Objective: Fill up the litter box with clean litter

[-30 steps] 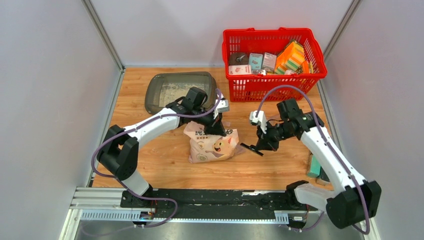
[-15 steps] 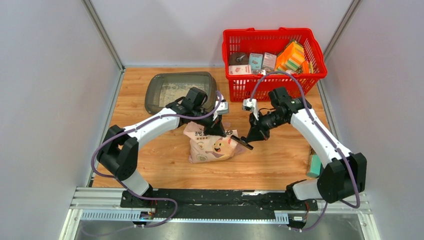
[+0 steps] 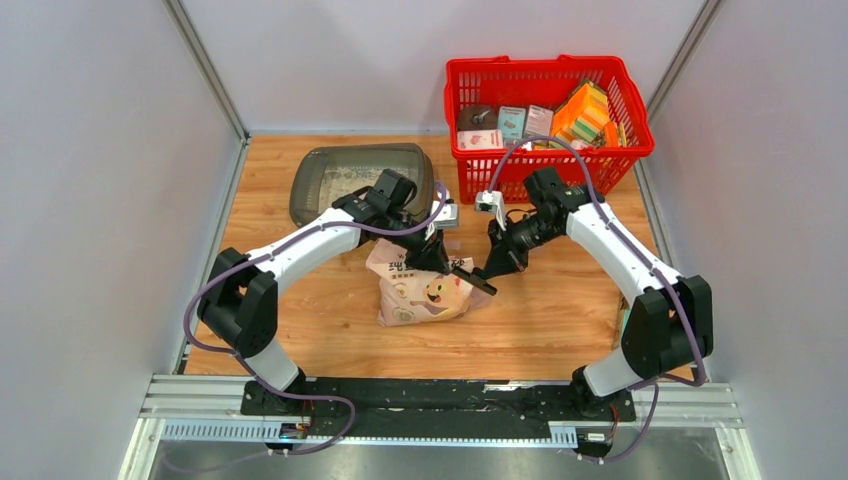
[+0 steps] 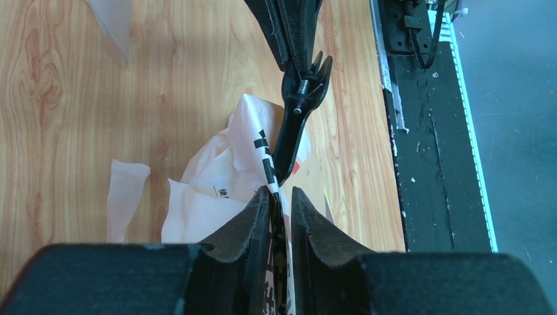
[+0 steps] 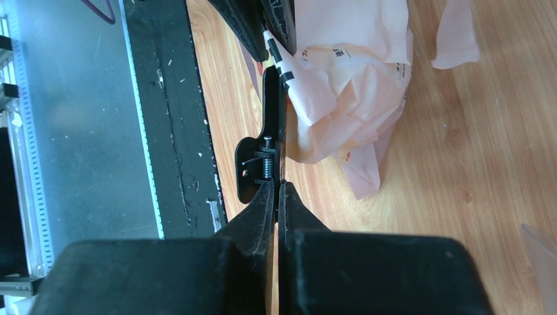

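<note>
Rightward, open tabletop (image 3: 560, 322) beyond clip (image 3: 479, 280), bag (image 3: 420, 296)

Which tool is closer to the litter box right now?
Left. Left tool sits at the bag beside the litter box; right tool is farther right, at the bag's right edge.

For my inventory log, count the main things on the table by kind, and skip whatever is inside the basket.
Litter box: 1
Red basket: 1
Litter bag: 1
Black clip: 1
Total: 4
</note>
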You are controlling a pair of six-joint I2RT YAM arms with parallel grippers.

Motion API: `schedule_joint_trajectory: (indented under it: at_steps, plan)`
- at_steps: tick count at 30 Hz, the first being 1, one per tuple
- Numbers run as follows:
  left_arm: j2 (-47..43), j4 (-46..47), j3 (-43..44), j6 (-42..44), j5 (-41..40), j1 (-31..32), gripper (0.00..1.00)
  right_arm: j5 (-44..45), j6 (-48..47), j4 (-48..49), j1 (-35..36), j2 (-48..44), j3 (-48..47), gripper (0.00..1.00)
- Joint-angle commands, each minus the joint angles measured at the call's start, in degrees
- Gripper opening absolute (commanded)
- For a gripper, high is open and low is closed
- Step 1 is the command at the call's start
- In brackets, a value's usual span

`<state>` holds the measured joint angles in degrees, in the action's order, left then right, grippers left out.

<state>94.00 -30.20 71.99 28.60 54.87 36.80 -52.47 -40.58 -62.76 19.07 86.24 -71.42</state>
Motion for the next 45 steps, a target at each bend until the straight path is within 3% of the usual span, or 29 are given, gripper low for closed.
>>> schedule_joint_trajectory:
  at_steps: [1,12,16,26,27,28,30,32,35,36,42,45]
  plan:
    - [0.4,-4.0,2.5,2.9,5.6,0.4,0.25,-3.3,3.4,6.2,-0.1,0.4,-3.2,0.0]
    - [2.7,-2.9,3.7,1.1,7.3,0.5,0.31,-5.4,8.4,10.2,0.3,0.4,-3.4,0.0]
    - [2.8,-2.9,3.6,0.8,7.3,0.5,0.38,-5.8,8.7,10.1,0.4,0.4,-3.5,0.0]
    - [2.9,-2.9,3.7,1.0,7.7,0.3,0.41,-6.2,9.2,10.8,0.2,0.2,-2.9,0.0]
    - [3.0,-2.9,3.9,1.2,8.1,0.4,0.36,-6.4,9.5,11.0,0.2,0.1,-2.9,0.0]
    - [3.4,-3.1,4.3,1.5,8.2,0.4,0.23,-6.6,10.0,11.5,0.2,0.1,-2.8,0.0]
    - [3.8,-4.5,5.0,2.4,8.3,0.4,0.08,-6.3,10.0,11.8,0.3,0.0,-2.3,0.0]
    - [3.8,-5.0,5.2,2.8,8.1,0.3,0.02,-4.9,9.6,11.7,0.3,-0.5,-1.7,0.01]
    - [3.4,-5.5,5.2,3.3,7.2,0.2,0.0,-2.8,8.1,11.5,-0.3,-2.5,-0.1,0.31]
    - [3.2,-5.9,5.4,4.0,6.4,0.3,0.0,-2.0,7.3,11.5,-0.8,-3.0,0.1,0.47]
    - [1.7,-7.2,5.8,7.0,3.0,0.4,0.0,1.0,5.6,11.3,-1.7,-7.3,-0.4,0.81]
    - [1.2,-7.2,5.7,7.3,2.3,0.4,0.0,-0.6,3.2,10.6,-0.3,-8.3,-0.1,0.89]
